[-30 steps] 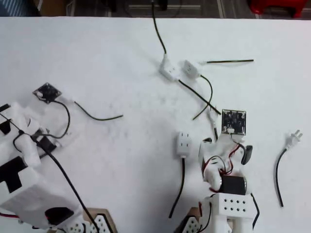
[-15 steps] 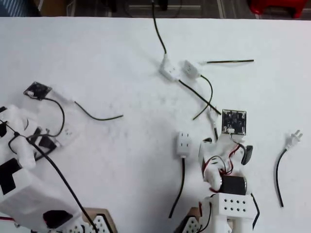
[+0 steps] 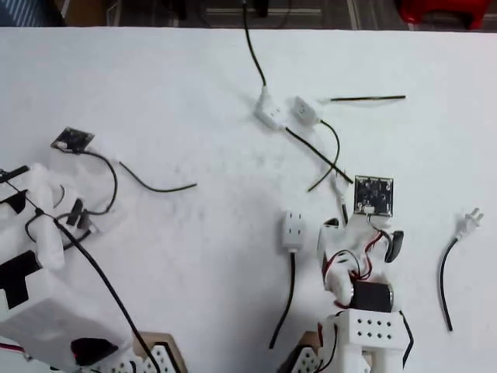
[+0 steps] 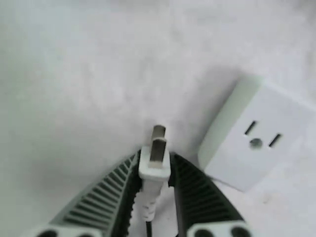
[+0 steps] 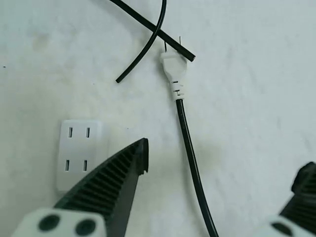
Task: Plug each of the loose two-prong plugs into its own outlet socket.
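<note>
1. Left gripper (image 4: 154, 170) is clamped on a white plug (image 4: 154, 160). The prongs stick out past the fingertips and the cord trails back between the jaws.
2. A white socket block (image 4: 256, 143) sits just beside those prongs, off to one side and not touching. You can see its face, with two slots and a round hole.
3. Right gripper (image 5: 224, 160) is spread wide with nothing in it, over the table (image 5: 256, 74).
4. Second plug (image 5: 173, 66) lies flat ahead of it, with its black cord running back between the jaws. Two loose black cords (image 5: 148, 34) cross right at its prongs.
5. A white strip (image 5: 79, 153) with two pairs of slots lies next to one of the right fingers.
6. Third plug (image 3: 468, 223) lies well off on the right side of the table in the high view, with its cord curling back toward the near edge.
</note>
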### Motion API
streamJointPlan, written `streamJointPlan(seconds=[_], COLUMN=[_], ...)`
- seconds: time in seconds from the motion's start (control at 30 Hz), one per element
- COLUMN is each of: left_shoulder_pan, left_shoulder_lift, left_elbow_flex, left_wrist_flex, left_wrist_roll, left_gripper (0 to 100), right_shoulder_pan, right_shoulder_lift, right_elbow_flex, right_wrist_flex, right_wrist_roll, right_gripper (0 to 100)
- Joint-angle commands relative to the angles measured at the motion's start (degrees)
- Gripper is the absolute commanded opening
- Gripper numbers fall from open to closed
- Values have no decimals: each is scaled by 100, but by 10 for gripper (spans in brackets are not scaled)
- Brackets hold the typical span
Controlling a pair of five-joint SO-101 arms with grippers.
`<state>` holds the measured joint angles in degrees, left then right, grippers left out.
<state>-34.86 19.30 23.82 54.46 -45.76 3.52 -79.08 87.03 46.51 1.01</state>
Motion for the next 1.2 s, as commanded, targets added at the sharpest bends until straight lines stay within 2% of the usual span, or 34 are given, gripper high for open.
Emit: streamJointPlan(seconds=[0.0,0.23,0.4,0.57,0.77,0.97,1.17], left_shoulder_pan=[22,-4,22,31,286,673,1420], left_shoulder_lift=[13,-40,-708,-1613,-2686,-4022,-6053], left_elbow_flex=[-229,-774,-1987,-2840,-2989,-2365,-589], left_wrist_flex=[-220,-18,1380,1653,1670,1125,-325], left_wrist_roll=[70,114,141,1046,2075,3842,4580], left_gripper=[28,21,23,23,23,23,23], right_shoulder_pan=[-22,-22,-22,-22,-22,-22,-22], right_shoulder_lift=[-57,-57,-57,-57,-57,-57,-57], right_elbow_flex=[-62,-62,-62,-53,-53,-44,-44], right_wrist_flex=[-92,-101,-101,-101,-101,-101,-101], right_wrist_roll=[62,62,62,62,62,62,62], right_gripper=[440,440,440,440,440,440,440])
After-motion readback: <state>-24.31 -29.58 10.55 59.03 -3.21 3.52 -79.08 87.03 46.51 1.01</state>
